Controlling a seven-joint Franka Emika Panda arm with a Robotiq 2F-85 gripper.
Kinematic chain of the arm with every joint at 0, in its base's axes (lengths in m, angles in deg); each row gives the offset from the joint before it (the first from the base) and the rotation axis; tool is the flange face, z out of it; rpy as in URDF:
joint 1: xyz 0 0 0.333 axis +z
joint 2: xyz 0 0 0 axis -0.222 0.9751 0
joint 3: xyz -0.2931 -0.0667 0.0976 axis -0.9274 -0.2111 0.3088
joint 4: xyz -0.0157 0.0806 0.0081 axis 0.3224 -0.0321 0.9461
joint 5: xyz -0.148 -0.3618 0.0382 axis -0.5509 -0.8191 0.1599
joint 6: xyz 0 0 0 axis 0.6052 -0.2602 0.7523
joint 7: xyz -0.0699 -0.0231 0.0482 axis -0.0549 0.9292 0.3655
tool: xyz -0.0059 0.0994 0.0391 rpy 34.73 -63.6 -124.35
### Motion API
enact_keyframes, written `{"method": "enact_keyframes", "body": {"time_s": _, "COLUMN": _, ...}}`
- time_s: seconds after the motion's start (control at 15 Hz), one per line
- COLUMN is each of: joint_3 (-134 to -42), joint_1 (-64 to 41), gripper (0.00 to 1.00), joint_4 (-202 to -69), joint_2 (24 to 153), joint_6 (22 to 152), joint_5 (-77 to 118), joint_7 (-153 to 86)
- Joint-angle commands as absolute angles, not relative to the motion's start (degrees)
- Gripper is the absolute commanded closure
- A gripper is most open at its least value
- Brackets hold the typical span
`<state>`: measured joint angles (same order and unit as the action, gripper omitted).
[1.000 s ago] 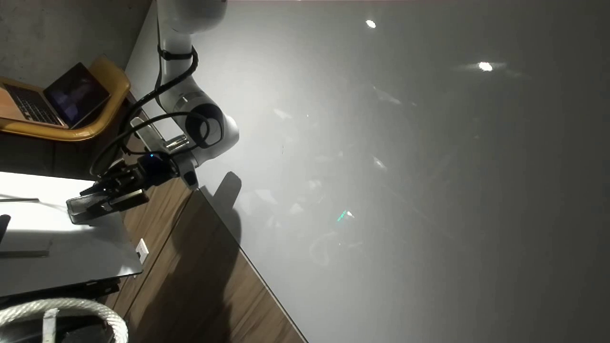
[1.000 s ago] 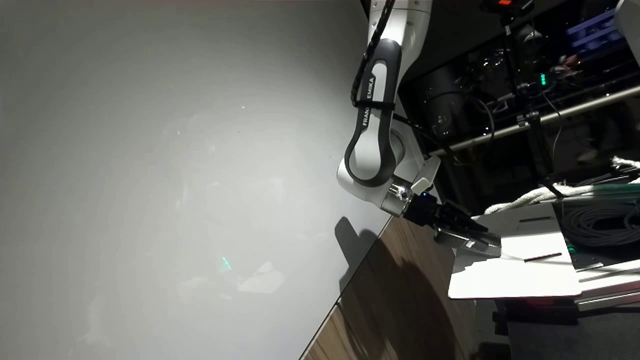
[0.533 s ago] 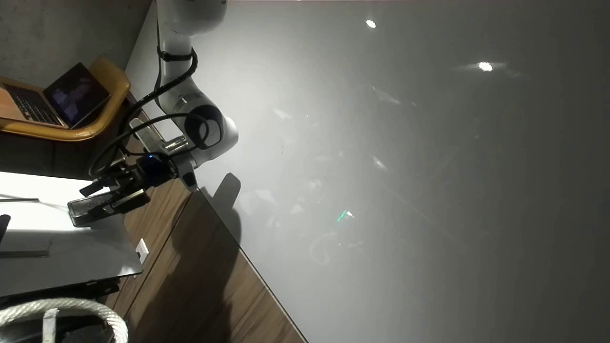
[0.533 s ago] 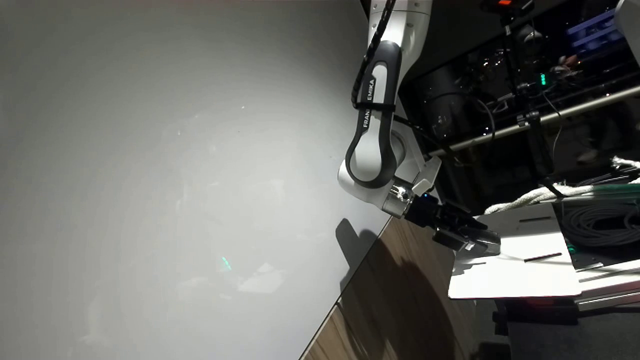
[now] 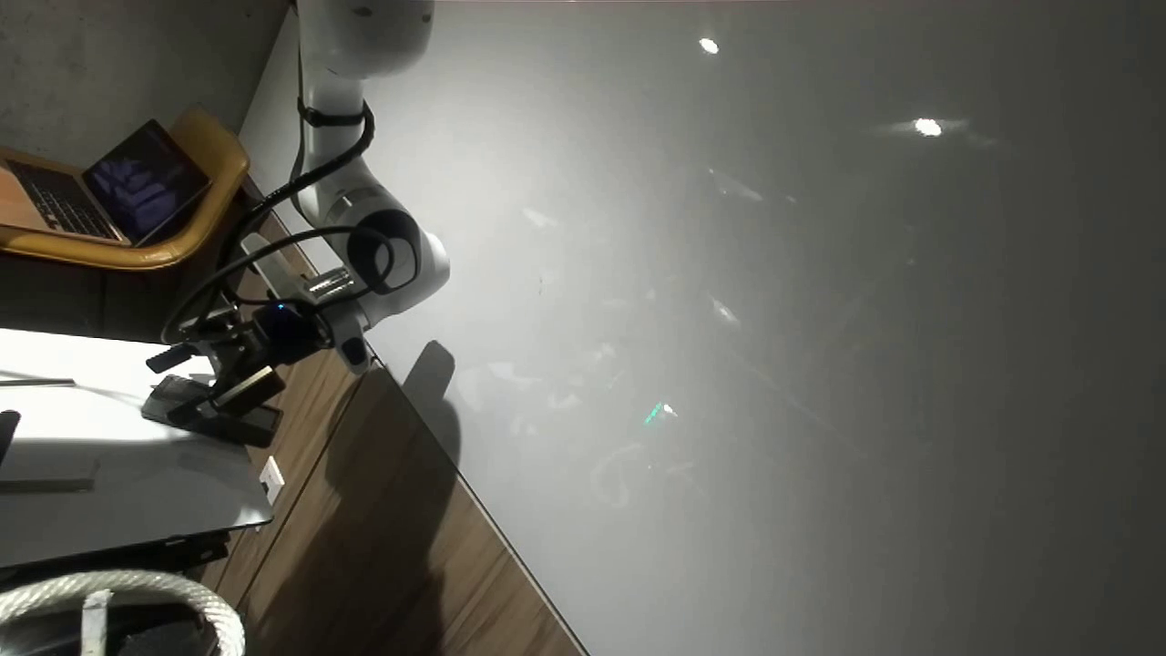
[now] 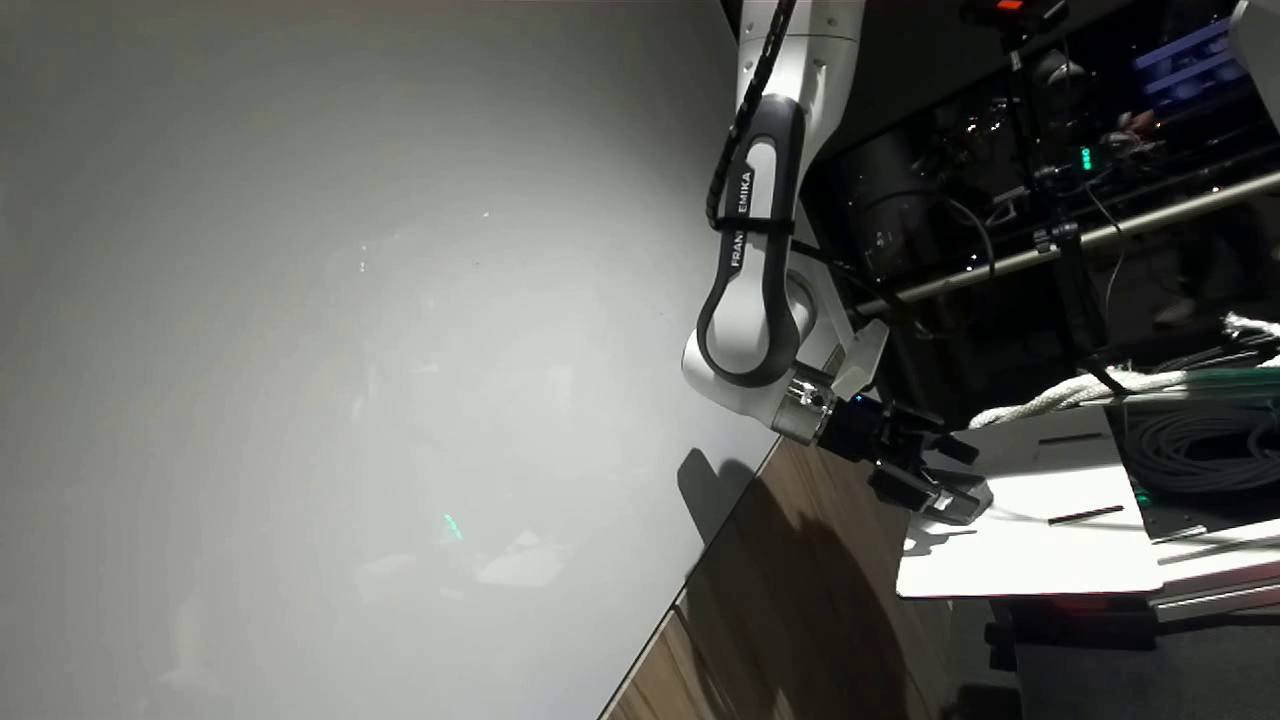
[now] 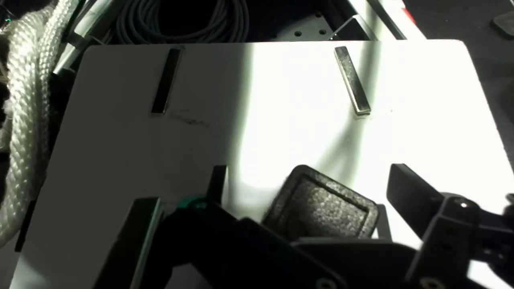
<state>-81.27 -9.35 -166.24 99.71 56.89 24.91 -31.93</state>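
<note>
Jaws of the gripper (image 7: 310, 180) are spread wide, the white panel (image 7: 281, 112) being seen on both sides of the dark block (image 7: 321, 204) lying between them. In the wrist view its face is seen as squarish, with rounded corners, a raised black rim and a speckled grey middle; one corner is pointed at eleven o'clock. Its edge at six o'clock is hidden by the gripper, and whether the panel behind it is touched cannot be told. In an exterior view the block (image 5: 178, 405) is partly covered by one of the jaws. In the wrist view it is set in the gap, nearer the jaw at three o'clock; contact with either cannot be told. From the block, a bright metal strip (image 7: 352, 80) is seen on the panel between twelve and one o'clock, and a dark strip (image 7: 166, 80) at ten. Farther out, white rope (image 7: 24, 100) is seen near ten o'clock and coiled cable (image 7: 136, 18) at eleven, cut off by the view's top.
</note>
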Motion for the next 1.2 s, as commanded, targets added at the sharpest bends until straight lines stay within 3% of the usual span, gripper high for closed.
{"method": "enact_keyframes", "body": {"time_s": 0.0, "joint_3": -81.55, "joint_1": -9.34, "gripper": 0.00, "joint_4": -165.36, "joint_2": 100.35, "joint_6": 56.09, "joint_5": 25.34, "joint_7": -32.75}}
{"method": "enact_keyframes", "body": {"time_s": 1.13, "joint_3": -80.54, "joint_1": -3.11, "gripper": 0.00, "joint_4": -164.96, "joint_2": 91.85, "joint_6": 56.28, "joint_5": 16.04, "joint_7": -24.23}}
